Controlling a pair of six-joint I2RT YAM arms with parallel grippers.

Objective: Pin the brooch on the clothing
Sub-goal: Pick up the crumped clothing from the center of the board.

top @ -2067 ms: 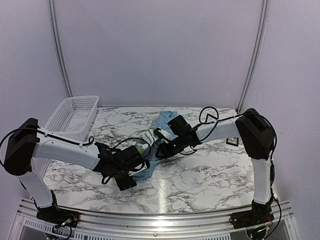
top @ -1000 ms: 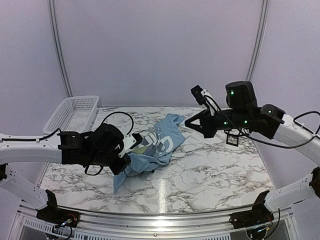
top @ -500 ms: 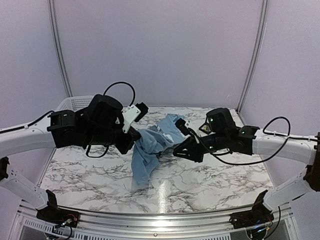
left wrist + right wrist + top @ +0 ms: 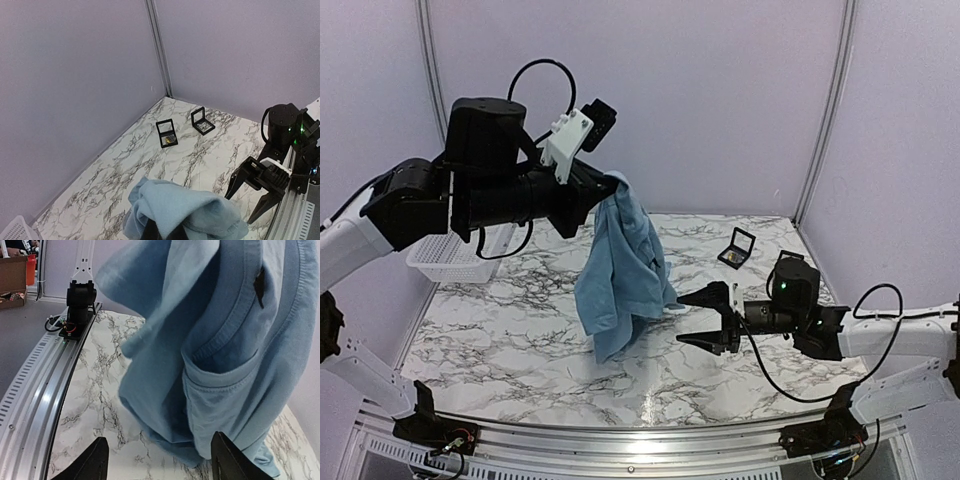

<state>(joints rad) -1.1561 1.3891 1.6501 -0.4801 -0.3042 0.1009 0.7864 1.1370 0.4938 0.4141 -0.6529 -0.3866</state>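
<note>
At the top of the T-shirt (image 4: pixel 620 262): the left gripper (image 4: pixel 608 188) is raised high and clenched on a bunched fold of the light blue cloth. Its fingers are buried in the fabric.
T-shirt: hangs free from that single grip, crumpled lengthwise. Its lowest corner reaches down towards the marble table (image 4: pixel 510 340). I cannot tell whether it touches.
Right gripper (image 4: pixel 705 320): low, just right of the T-shirt's lower end and pointing at it. Jaws are released and spread wide, with nothing between them and clear of the cloth.
Right wrist view: a ribbed band and a stitched hem of the T-shirt hang just ahead of the two spread fingertips.
Black cases: the nearer case (image 4: pixel 166 133) and the farther case (image 4: pixel 202 121) lie open, behind and right of the T-shirt, well apart from it.
Brooch: too small to identify with certainty. A dull-gold speck (image 4: pixel 170 140) lies inside the nearer case.
Basket (image 4: pixel 445 262): white mesh, left of the T-shirt, well apart, partly hidden behind the left arm.
</note>
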